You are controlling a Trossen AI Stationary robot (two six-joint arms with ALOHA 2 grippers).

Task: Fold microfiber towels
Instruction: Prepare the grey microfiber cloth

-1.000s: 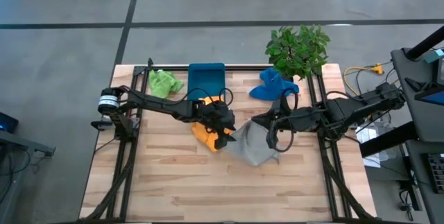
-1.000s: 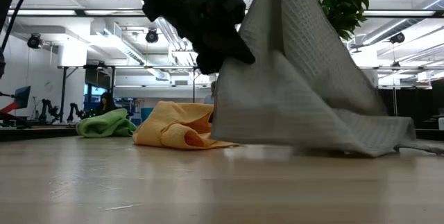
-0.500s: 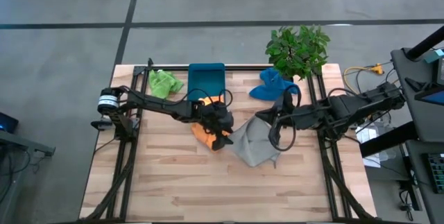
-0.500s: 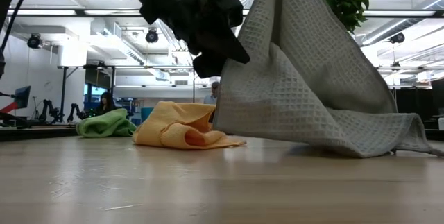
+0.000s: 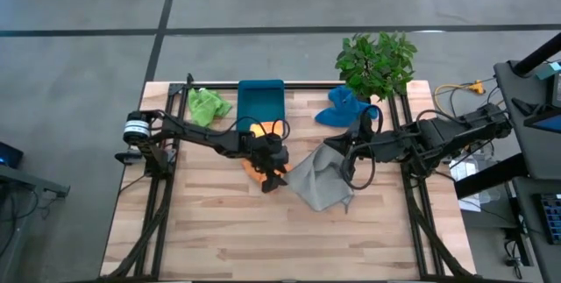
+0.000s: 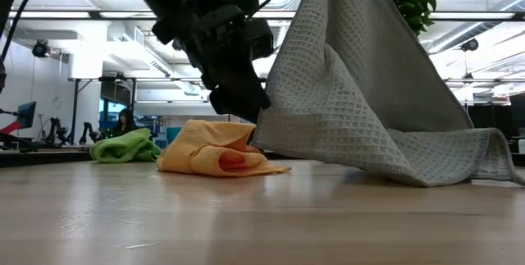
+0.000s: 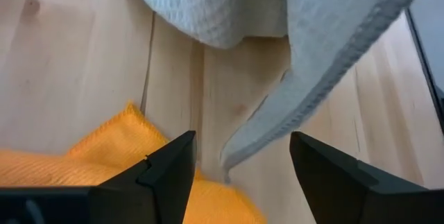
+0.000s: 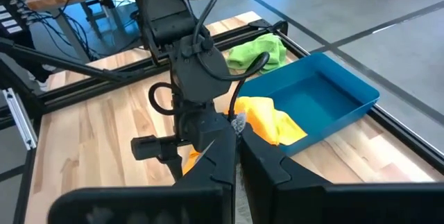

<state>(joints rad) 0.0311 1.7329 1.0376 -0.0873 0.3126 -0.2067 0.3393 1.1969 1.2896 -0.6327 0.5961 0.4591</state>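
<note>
The left gripper is positioned over the middle of the table, directly above the orange towel. Its fingers stand wide apart with nothing between them; in the left wrist view an edge of the grey towel hangs in the gap without being held. The right gripper is positioned to the right of centre, its fingers pressed fully together on a raised corner of the grey towel. From that corner the grey towel hangs down in a steep drape, and its lower part rests crumpled on the table just to the right of the orange towel. The orange towel lies bunched on the table surface, touching or just beside the grey towel at its right edge. The green towel lies crumpled near the rear left corner of the table. The blue tray sits at the rear edge, between the green towel and the blue towel. The blue towel lies bunched near the rear right, just in front of the potted plant.
</note>
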